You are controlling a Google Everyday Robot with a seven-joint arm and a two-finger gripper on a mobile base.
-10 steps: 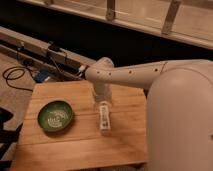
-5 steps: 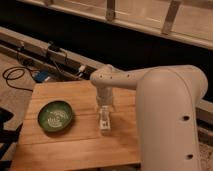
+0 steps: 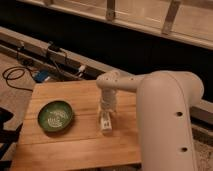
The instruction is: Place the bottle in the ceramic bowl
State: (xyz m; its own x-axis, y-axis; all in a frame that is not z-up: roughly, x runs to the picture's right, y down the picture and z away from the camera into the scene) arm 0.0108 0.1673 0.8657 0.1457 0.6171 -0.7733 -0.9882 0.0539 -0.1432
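Slim white plastic bottle (image 3: 106,127) on wooden table (image 3: 75,147), well right of glossy round green ceramic bowl (image 3: 55,116), directly beneath white gripper (image 3: 105,119); grip state: cannot tell.

One worktop (image 3: 75,147) carries one ceramic bowl (image 3: 55,116) and one bottle (image 3: 105,128). One end effector (image 3: 105,119) hangs over the bottle, apart from the bowl.

I see a smooth white arm (image 3: 165,115), built of thick rounded tubes, with small dark round recesses on its largest link. The pale two-finger gripper (image 3: 105,121) hangs below the slimmer wrist, above the light wooden tabletop (image 3: 75,145).
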